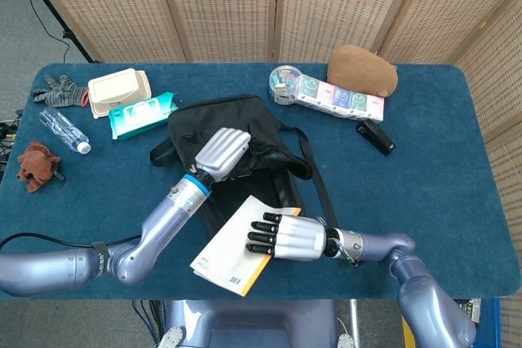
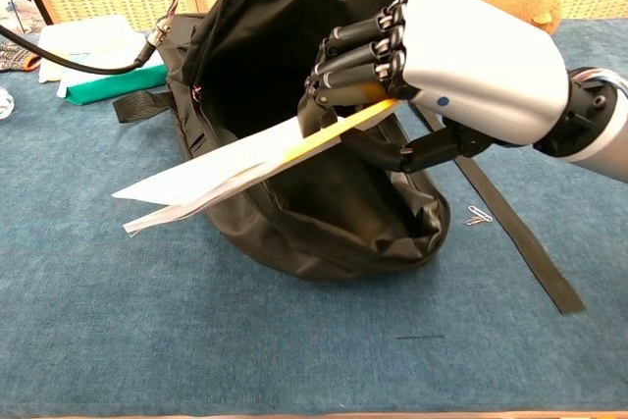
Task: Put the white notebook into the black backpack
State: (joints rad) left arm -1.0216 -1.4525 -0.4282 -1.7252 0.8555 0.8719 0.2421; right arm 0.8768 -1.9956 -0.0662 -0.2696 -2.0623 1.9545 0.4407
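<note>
Now, right hand (image 2: 461, 76): fingers clamp white notebook (image 2: 245, 159).
Left hand (image 1: 222, 151): holds black backpack (image 2: 294, 95) open.
Advice: tip the notebook's free edge down into the mouth.

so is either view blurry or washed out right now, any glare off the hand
Head view: evenly lit and sharp, soft shadows under the black backpack. Chest view: the right hand looms large and close, with a mild sheen on its white shell but no blown-out glare; the white notebook stays readable, and the backpack interior is dark with little detail.

Even, bright overhead light reaches me; shadows stay soft. My glossy white right hand (image 2: 461, 71) looms close, slightly blurred, faintly glaring.
</note>
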